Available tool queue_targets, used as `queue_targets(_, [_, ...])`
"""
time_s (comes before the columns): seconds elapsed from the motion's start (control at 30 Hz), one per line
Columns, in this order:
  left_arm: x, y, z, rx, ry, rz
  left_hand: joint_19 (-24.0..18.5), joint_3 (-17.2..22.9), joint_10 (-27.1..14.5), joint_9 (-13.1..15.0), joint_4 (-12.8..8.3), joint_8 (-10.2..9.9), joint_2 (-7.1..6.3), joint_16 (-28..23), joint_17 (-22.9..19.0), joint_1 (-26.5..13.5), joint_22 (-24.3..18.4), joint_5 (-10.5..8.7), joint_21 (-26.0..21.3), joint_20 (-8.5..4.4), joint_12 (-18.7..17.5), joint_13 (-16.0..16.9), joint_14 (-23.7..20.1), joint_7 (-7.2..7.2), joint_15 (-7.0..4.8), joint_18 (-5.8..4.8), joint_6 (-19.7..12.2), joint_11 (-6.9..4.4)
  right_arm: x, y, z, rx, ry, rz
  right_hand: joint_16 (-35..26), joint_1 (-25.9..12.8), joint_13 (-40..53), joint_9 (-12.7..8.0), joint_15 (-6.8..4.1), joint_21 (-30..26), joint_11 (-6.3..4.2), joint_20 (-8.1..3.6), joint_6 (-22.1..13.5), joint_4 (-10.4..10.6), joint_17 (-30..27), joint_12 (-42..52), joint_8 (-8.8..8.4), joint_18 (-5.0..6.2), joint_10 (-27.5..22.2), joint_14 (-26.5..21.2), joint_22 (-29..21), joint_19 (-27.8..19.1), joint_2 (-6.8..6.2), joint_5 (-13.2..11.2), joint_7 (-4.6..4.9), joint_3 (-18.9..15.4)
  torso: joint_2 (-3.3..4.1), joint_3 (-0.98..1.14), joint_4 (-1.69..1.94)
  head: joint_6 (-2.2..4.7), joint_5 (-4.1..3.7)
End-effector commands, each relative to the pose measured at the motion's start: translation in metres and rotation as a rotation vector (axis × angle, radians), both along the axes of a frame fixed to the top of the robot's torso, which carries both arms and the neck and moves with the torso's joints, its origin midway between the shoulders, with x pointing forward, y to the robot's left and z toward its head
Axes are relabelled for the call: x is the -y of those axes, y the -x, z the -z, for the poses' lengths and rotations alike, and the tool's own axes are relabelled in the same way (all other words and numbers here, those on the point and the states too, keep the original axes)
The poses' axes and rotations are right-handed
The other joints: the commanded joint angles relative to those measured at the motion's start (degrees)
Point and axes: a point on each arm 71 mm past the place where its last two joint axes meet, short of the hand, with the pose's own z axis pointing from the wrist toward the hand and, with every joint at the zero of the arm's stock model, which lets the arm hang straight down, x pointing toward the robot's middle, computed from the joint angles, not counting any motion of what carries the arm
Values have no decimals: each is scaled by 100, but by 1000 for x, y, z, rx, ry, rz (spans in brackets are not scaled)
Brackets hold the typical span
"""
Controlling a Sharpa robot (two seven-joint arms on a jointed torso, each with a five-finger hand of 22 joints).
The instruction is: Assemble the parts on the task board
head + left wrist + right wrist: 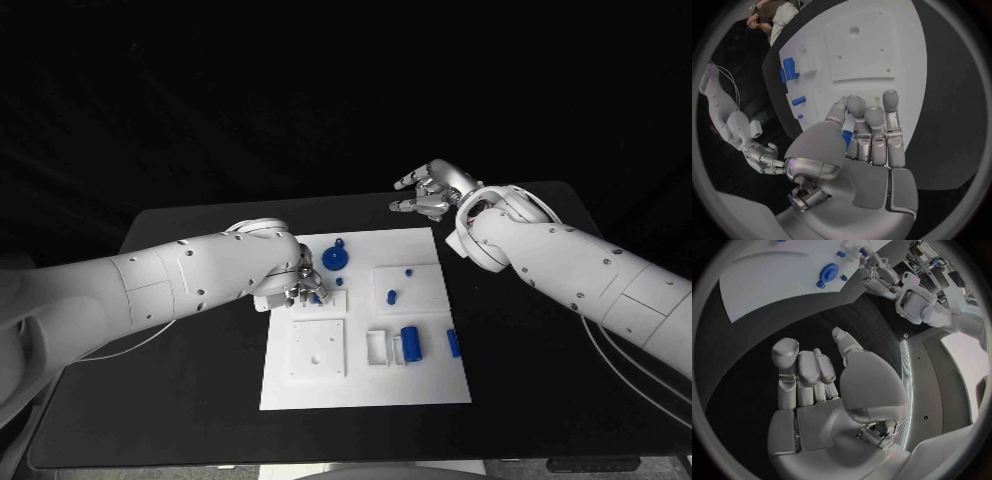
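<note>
Black table (173,400) carries the white board (368,390) at its middle, long axis running away from the robot. On the board, a round blue part (335,260) with a stub lies near the far edge; a blue cylinder (413,343) lies beside a white holder (387,348) toward the near right, its long axis pointing away from the robot, with a slim blue bar (453,342) just beside it and parallel. Two small blue pegs (391,295) sit on a raised white square (408,288) right of the board's centre, and a white plate (319,347) with holes lies at the near left. The left hand (293,285) hangs over the board's left side, palm down, fingers curled together around a small blue part (847,136) pinched against the thumb. The right hand (430,190) is held above the table beyond the board's far right corner, well apart from it, fingers loosely bent and apart, holding nothing; the wrist view shows the palm (826,415) bare.
</note>
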Motion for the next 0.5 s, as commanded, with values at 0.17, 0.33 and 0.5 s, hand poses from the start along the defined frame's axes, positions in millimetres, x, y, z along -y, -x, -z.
queue_targets(0.17, [0,0,2,3,-8,10,4,9,-97,80,-33,38,224,19,3,180,109,-2,23,-24,14,6,-24,-627,-29,-68,609,-51,-2,0,0,-1,12,-13,-31,-56,58,7,-3,-21,2,27,44,-34,-7,-31,-14,101,-32,-29,512,122,5,39,-3,-14,-1,1,0,-8,9])
queue_targets(0.33, [1,1,4,-3,-8,14,4,9,-97,80,-33,38,224,19,3,180,109,-2,23,-24,14,6,-24,-627,-29,-68,609,-51,-2,0,0,-1,11,-14,-33,-70,57,8,-3,-35,1,27,48,-62,-8,-31,-13,102,-33,-28,510,123,11,36,-3,-2,1,0,-1,-13,6])
queue_targets(0.5, [2,2,6,-9,-8,19,4,9,-97,80,-33,38,224,19,3,180,109,-2,23,-24,14,6,-24,-627,-29,-68,609,-51,-2,0,1,-1,12,-13,-33,-70,57,8,-3,-35,1,27,48,-62,-8,-31,-13,102,-33,-28,510,123,11,36,-3,-2,-1,0,1,-21,3])
